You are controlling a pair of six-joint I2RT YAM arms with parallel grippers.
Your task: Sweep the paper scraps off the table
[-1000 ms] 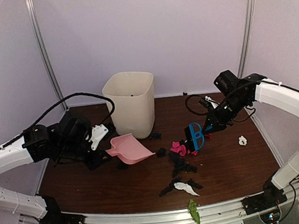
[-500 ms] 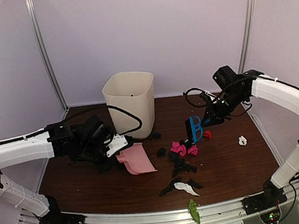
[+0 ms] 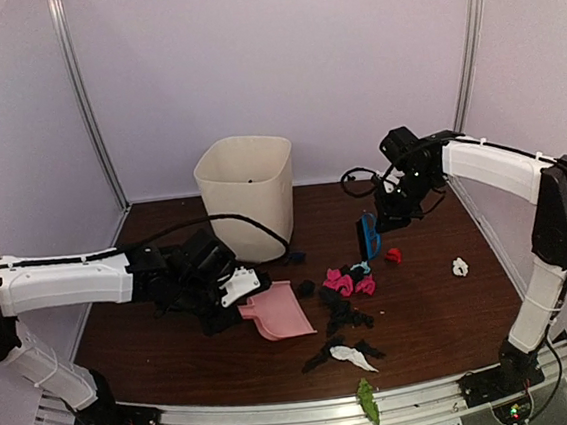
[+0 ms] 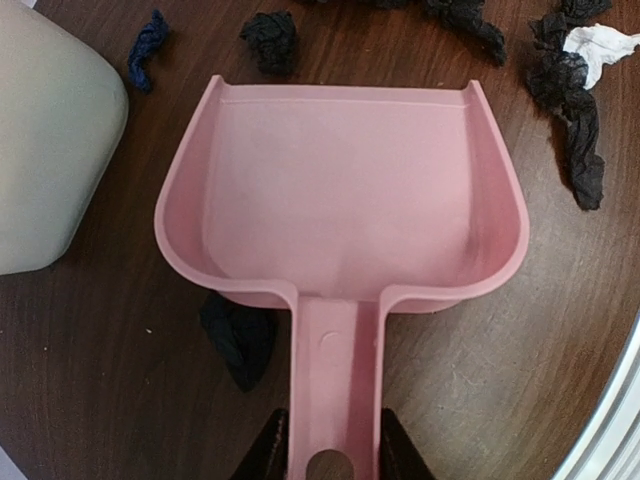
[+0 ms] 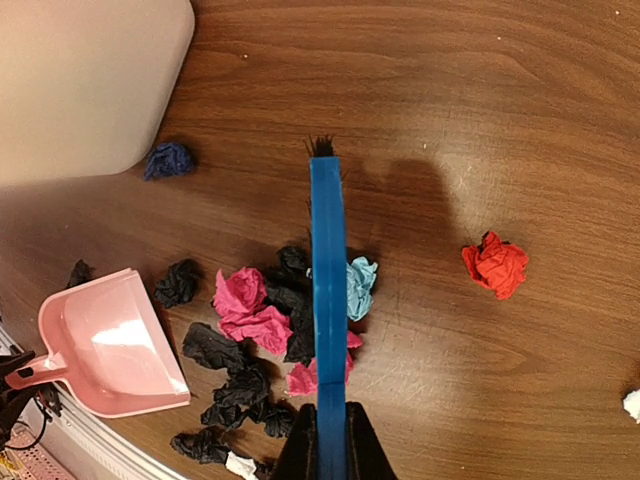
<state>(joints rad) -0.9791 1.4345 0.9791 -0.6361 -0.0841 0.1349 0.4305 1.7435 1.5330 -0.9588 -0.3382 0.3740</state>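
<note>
Sweeping stage: left gripper (image 4: 325,455) clamps the pink dustpan (image 4: 340,200) by its handle, mouth facing the paper scraps (image 3: 341,283) at the middle of the table (image 3: 443,308) (strays near its right edge). Closed on the blue hand brush (image 5: 327,270), the right gripper (image 5: 325,442) should next lower it and drag them panward.

One dustpan (image 3: 283,313), one brush (image 3: 367,237) (scraps (image 3: 337,283) many)

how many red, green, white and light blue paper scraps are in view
red scrap: 1
green scrap: 1
white scraps: 2
light blue scrap: 1
total: 5
</note>
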